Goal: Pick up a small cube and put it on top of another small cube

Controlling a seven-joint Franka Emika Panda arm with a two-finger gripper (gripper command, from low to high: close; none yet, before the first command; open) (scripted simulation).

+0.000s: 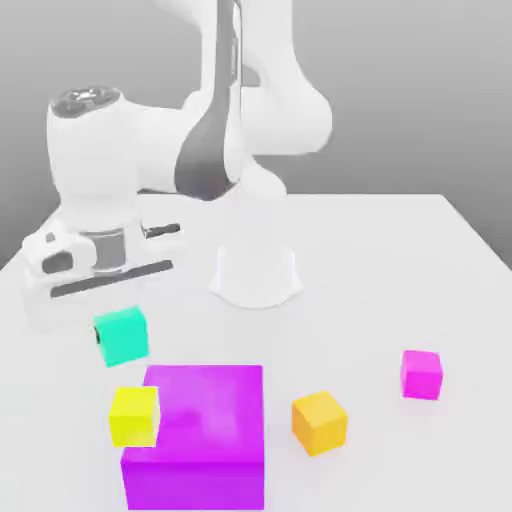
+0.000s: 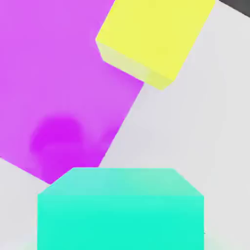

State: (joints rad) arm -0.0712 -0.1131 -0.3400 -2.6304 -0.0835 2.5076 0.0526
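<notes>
big purple cube (image 1: 195,440): nearest the exterior camera, on the bench (image 1: 400,270)
teal cube (image 1: 122,335): clamped in the hand (image 1: 100,337), lifted off the bench, up beside the purple cube
yellow cube (image 1: 133,416): at the purple cube's edge, likely stacking target
hand state: pinched tight on teal cube for carrying
orange cube (image 1: 319,421), magenta cube (image 1: 421,373): apart, unused

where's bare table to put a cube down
Bare: the table between the pink cube and the robot base. Crowded: the exterior view's lower left, where teal cube, yellow cube and purple cube cluster.
</notes>
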